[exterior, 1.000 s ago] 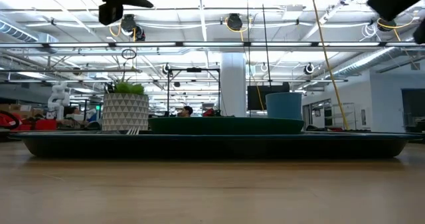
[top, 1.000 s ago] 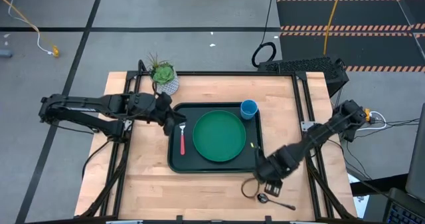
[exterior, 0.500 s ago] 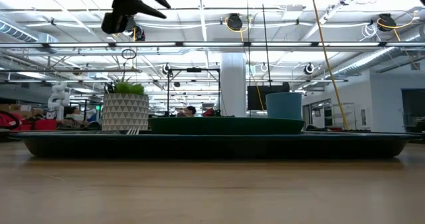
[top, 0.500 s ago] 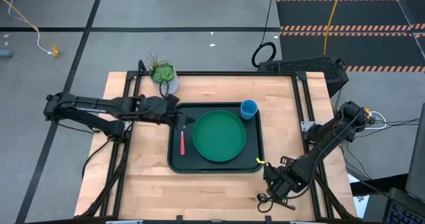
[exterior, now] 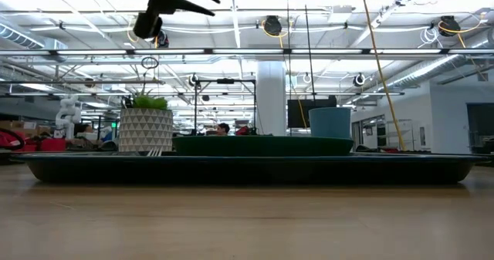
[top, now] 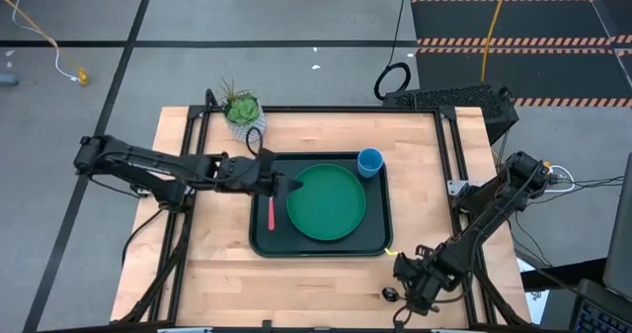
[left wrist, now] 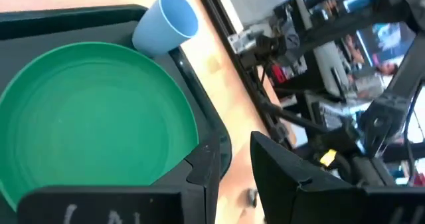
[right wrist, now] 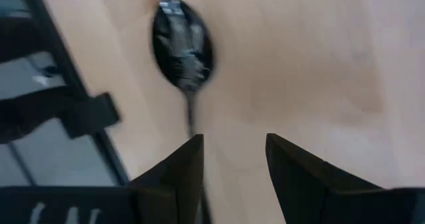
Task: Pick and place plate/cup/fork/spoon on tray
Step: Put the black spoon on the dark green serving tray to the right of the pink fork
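Left arm stretches in from nine o'clock, its left gripper (top: 289,184) hanging high with fingers slightly parted and holding nothing, while the right arm folds down toward five o'clock, its right gripper (top: 413,295) low with fingers (right wrist: 302,177) spread and empty.

We see the tray (top: 259,236) lying near the middle of the table (top: 217,274). On it the plate (top: 326,203) takes the centre, the fork (top: 272,212) lies just left of the plate, and the cup (top: 370,161) stands at the far right corner. A plant pot (top: 243,117) stands on the table behind the tray's far left corner. The spoon (right wrist: 182,48) lies on the table near the front right of the tray, we think just beside the right hand (top: 413,295). The left hand (top: 286,182) hangs over the tray's left part.
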Controlling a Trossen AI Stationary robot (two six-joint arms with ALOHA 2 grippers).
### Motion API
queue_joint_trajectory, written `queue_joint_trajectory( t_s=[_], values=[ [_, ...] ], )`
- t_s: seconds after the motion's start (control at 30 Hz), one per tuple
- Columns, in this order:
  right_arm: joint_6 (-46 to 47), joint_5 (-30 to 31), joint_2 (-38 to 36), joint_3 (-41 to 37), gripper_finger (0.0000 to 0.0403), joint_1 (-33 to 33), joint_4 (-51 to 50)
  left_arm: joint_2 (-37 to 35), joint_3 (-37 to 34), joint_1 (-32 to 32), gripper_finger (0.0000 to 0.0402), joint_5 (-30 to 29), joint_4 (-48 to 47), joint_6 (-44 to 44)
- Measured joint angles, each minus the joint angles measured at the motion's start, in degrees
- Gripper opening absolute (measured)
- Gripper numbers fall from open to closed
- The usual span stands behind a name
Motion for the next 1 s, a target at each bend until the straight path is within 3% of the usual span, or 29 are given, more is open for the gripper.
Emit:
queue_joint_trajectory(
  t_s=[0.4, 0.63, 1.0],
  values=[
    [2.5, 0.4, 0.0, -4.2, 0.0155, 0.6, 8.4, 0.6, 0.0, -4.8, 0.0086, -8.4, 2.9, -7.0],
    [2.2, 4.7, 0.0, -4.2, 0.0154, 1.3, 12.1, 0.6, 0.0, -6.7, 0.0086, -9.2, 3.0, -10.0],
    [-6.6, 1.3, 0.1, -4.6, 0.0122, 1.3, 12.2, 0.6, 0.0, -8.7, 0.0086, -10.4, 3.0, -11.6]
  ],
)
